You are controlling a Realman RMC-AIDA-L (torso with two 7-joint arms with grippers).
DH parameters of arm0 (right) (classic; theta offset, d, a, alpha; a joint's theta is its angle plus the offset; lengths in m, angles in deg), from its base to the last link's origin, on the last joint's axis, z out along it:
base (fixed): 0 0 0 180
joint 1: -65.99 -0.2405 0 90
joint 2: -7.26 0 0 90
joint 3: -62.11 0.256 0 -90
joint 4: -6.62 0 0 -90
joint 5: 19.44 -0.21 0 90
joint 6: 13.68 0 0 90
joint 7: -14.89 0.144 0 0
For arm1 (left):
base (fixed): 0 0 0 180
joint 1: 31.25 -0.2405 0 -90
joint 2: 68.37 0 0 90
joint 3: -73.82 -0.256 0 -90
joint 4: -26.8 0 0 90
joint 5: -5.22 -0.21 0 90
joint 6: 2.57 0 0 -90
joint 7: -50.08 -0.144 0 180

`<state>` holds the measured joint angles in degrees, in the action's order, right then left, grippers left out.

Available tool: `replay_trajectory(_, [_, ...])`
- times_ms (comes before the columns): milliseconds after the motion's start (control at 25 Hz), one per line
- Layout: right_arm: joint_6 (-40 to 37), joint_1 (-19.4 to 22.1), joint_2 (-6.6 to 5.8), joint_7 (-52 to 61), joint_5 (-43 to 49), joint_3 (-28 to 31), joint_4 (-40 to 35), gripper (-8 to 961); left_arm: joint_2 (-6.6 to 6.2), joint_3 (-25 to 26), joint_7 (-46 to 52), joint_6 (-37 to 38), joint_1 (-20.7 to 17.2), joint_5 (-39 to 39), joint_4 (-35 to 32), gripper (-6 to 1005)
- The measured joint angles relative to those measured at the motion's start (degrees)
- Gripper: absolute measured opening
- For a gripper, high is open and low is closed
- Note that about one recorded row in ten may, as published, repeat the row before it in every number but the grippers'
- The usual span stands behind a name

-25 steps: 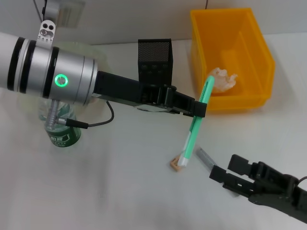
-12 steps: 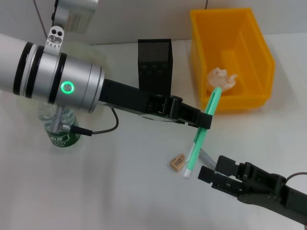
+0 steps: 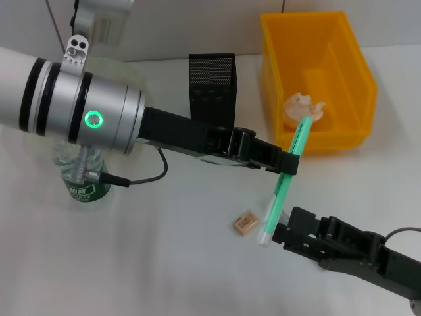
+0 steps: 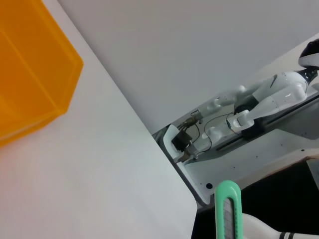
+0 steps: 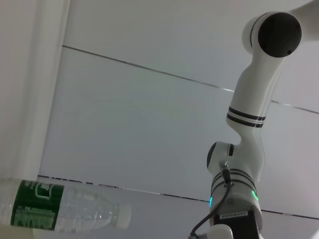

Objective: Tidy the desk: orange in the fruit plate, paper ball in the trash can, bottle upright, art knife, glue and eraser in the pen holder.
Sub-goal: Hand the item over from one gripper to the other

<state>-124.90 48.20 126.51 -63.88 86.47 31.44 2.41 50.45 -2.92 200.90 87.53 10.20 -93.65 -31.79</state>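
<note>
Mid-desk, left gripper: we see its fingers clamped on the green art knife, gripped at the upper part of the handle. The knife is held about level, far end toward the orange bin, near end well above the desk.
Reason for the hold: a grip high on the handle leaves the long near end free, which we judge suits lowering it end-first into the pen holder.
Pen holder: black mesh, upright, behind the left forearm and well apart from the knife; the knife is not yet in it.
Right gripper: well above the desk, its tip just beside the knife's near end. Its fingers are apart.
Eraser: small tan block flat on the desk, seen beside the knife's near end and the right gripper. We judge the right arm is placed to take the knife's free end.
Glue: we cannot find it with any certainty.
Paper ball: lies inside the orange bin, which serves as the trash can; that item looks done.
Bottle: green label, standing upright at the robot's left, partly behind the left arm; looks done.
Orange and fruit plate: hidden by the left arm, so we cannot say.
Risk: knife tip and right gripper are close; we judge a snag possible.
</note>
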Motion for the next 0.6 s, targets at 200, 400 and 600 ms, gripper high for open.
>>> replay_trajectory(200, [0.1, -0.3, 0.02, -0.4, 0.0, 0.0, 0.1, 775, -0.05, -0.3, 0.0, 0.2, 0.0, 0.0, 0.1, 183])
replay_trajectory(400, [0.0, -0.6, 0.11, -2.0, 0.1, 0.0, 1.0, 775, -0.08, -0.4, 0.0, 0.3, 0.2, 0.0, 0.2, 183])
replay_trajectory(600, [0.1, -0.8, 0.11, -2.7, -0.1, 0.1, 1.6, 774, -0.08, -0.4, 0.0, 0.3, 0.3, 0.0, 0.3, 184])
